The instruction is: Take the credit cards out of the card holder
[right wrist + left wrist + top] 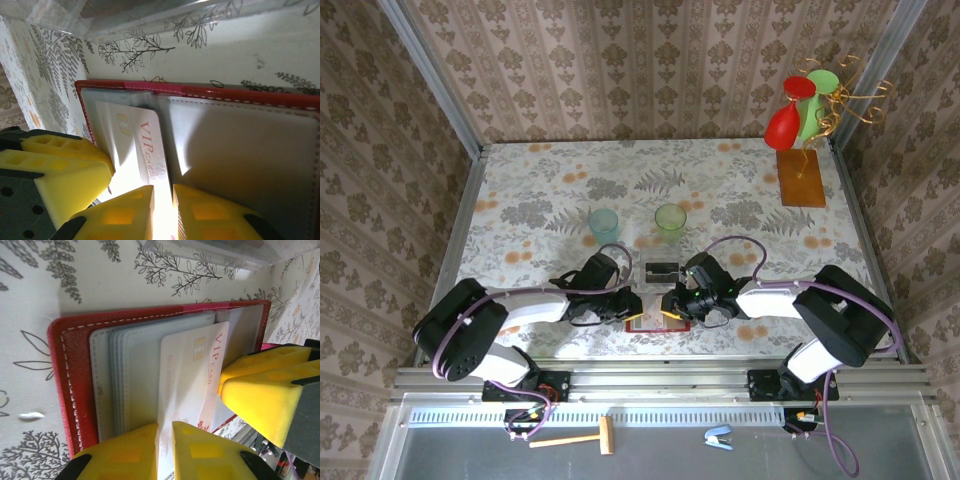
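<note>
Top external: fixed high behind the arm bases, facing down and forward. It gives you the whole table (740,190) from far off.

Left wrist: sits on the left gripper (164,452), looking along its fingers, very close to the open card holder (75,370).

Right wrist: same setup on the right gripper (162,212), looking from the opposite side.

Overlap: both wrist views give you the VIP card (190,370) and the other gripper alongside. All three views give you the holder.

the white card's (190,370) lower end is hidden inside the left tool (165,434).
</note>
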Tool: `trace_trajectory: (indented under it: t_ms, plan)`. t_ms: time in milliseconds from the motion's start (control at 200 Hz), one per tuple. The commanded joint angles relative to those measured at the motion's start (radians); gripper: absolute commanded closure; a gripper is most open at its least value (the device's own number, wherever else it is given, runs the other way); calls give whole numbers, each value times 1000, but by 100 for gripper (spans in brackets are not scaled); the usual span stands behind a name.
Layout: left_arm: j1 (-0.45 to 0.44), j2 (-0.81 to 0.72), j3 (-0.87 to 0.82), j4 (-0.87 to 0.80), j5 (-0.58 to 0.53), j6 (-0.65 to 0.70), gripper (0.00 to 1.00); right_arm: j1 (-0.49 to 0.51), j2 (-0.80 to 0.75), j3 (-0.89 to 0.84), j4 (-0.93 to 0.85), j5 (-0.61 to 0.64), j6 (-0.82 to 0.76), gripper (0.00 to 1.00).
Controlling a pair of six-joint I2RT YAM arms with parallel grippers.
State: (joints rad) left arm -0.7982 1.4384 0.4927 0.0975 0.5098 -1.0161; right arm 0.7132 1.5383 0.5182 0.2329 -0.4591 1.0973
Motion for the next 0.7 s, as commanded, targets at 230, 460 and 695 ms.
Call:
trace_trajectory:
  t_ms: [230,460,695]
  plan:
    - [-7,14,9,-63,-8,42,84,-6,25,-18,61,-45,26,84]
    - [-6,20,9,-62,-8,44,84,-6,31,-11,5,-29,11,82]
    - [-6,20,6,-61,-7,43,85,-5,40,-4,19,-57,5,81]
